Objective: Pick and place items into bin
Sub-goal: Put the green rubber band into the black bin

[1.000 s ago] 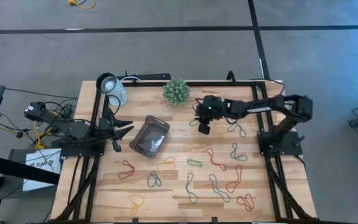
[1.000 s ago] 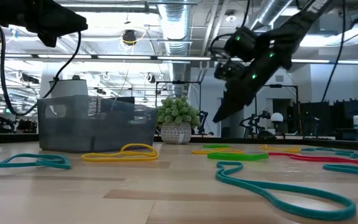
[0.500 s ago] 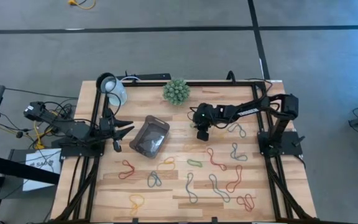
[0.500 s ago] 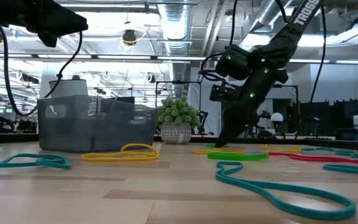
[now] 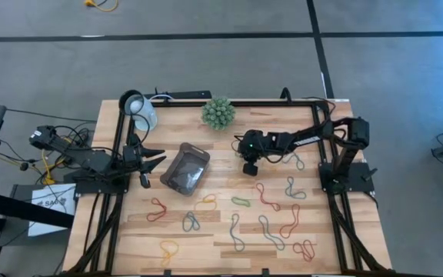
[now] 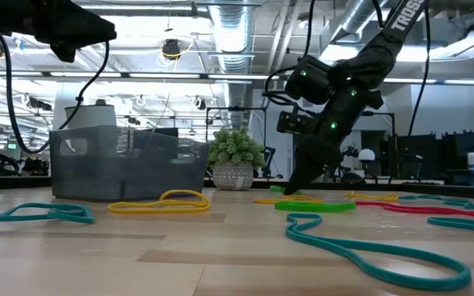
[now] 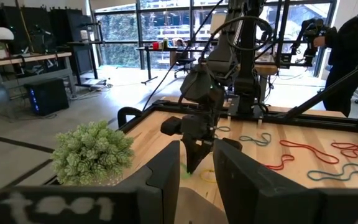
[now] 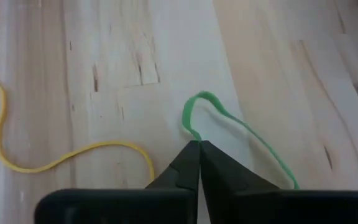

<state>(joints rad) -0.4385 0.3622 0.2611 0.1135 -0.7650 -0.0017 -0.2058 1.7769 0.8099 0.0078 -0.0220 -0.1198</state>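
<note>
Right gripper (image 8: 198,144) lowered to the light wooden table (image 5: 206,238), fingers pressed together on a thin green rubber loop (image 8: 241,134) lying flat near the table's middle; the pinch appears to catch the loop's edge, though actual contact is hard to confirm. A thin yellow loop (image 8: 55,155) lies just beside it. The dark translucent rectangular bin (image 5: 185,169) sits well apart, toward the left arm. Left gripper (image 5: 154,160) waits beside the bin, fingers spread and empty. Further coloured loops (image 5: 268,223) lie scattered across the near half of the table.
</note>
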